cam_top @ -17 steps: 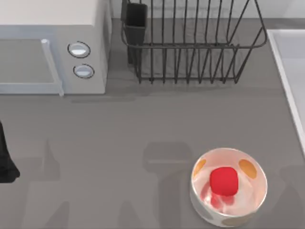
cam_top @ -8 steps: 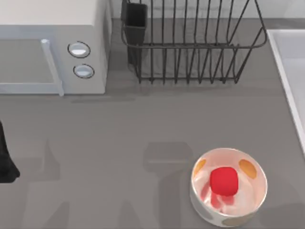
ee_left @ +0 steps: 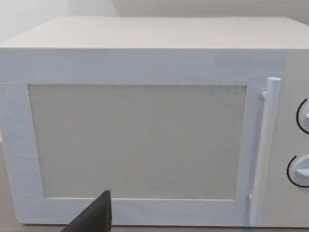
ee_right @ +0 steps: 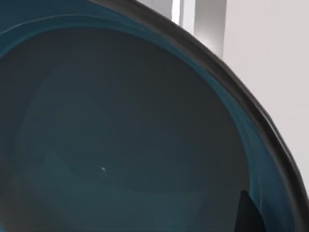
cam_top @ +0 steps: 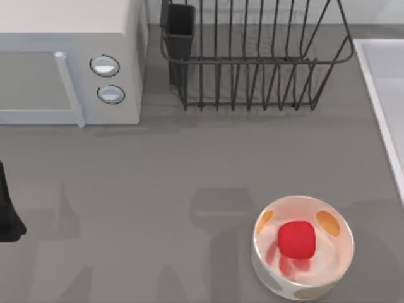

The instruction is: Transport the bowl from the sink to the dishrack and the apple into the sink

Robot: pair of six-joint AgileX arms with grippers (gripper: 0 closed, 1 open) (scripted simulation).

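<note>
My left arm [cam_top: 7,218] sits parked at the tabletop's left edge, a dark bulk low on that side in the top view. In the left wrist view one dark finger [ee_left: 94,217] of my left claw pokes up, level and pointing straight ahead. In the right wrist view a dark fingertip [ee_right: 248,215] of my right claw lies close against the bowl [ee_right: 120,140].

No readable text or labels appear, even on the microwave [cam_top: 69,60] knobs, apparently blank.
</note>
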